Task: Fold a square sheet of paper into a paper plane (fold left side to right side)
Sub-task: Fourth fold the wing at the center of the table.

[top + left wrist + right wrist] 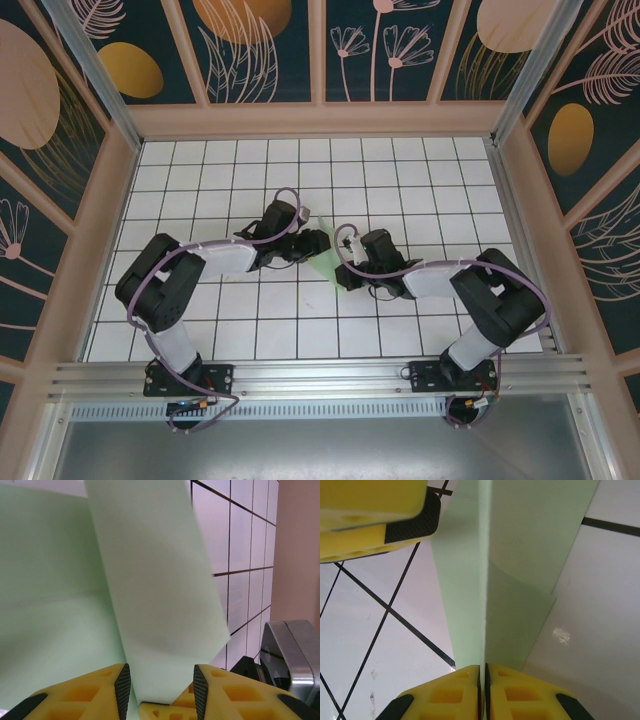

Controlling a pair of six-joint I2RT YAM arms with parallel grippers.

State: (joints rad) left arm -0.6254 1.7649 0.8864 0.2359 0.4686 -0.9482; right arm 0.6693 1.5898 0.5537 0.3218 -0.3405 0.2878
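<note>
- Gridded table [420, 190]: the square sheet of paper [323, 259] lies mid-table between both arms, partly folded.
- Left wrist view: left gripper [161, 692] fingers spread, raised flap standing between them.
- Right wrist view: right gripper [484, 685] fingers pressed together, pinching the sheet's folded edge.
- Top view: grips too small to tell.

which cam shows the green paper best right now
Left wrist: the green paper spreads across most of the frame, with one flap rising from the open left tool. Top external gives a small, distant sliver. Right wrist sees its crease close up, running into the shut right tool.
</note>
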